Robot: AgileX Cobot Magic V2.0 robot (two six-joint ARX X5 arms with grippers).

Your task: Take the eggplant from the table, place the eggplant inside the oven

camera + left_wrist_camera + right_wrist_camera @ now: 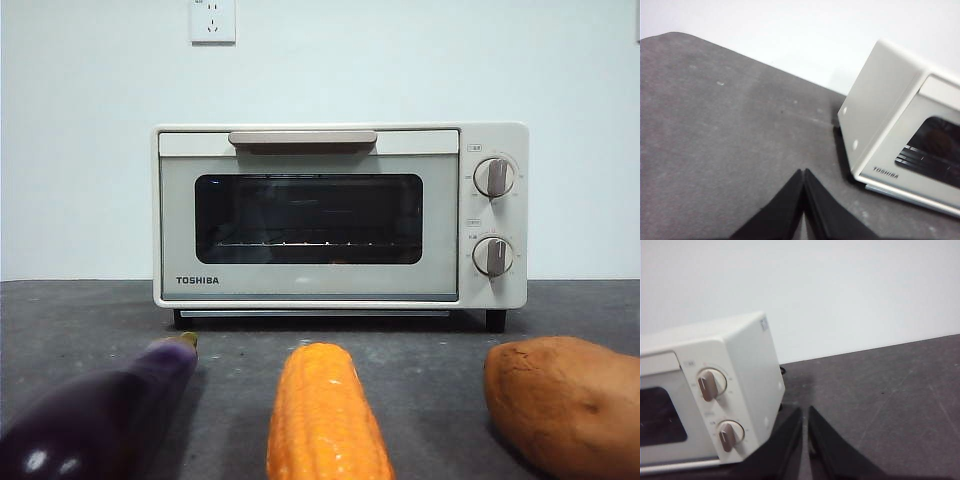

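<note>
The glossy dark-purple eggplant (100,415) lies on the dark grey table (80,310) at the front left, its stem end pointing toward the oven. The cream-white TOSHIBA oven (340,215) stands at the back with its door closed. Neither arm shows in the front view. In the left wrist view my left gripper (804,172) hovers shut over bare table, left of the oven (900,125). In the right wrist view my right gripper (805,410) is shut, right of the oven's knob side (715,390). Neither holds anything.
An orange-yellow corn cob (325,415) lies front centre and a lumpy orange-brown sweet potato (565,400) front right. A white wall with a socket (212,20) stands behind the oven.
</note>
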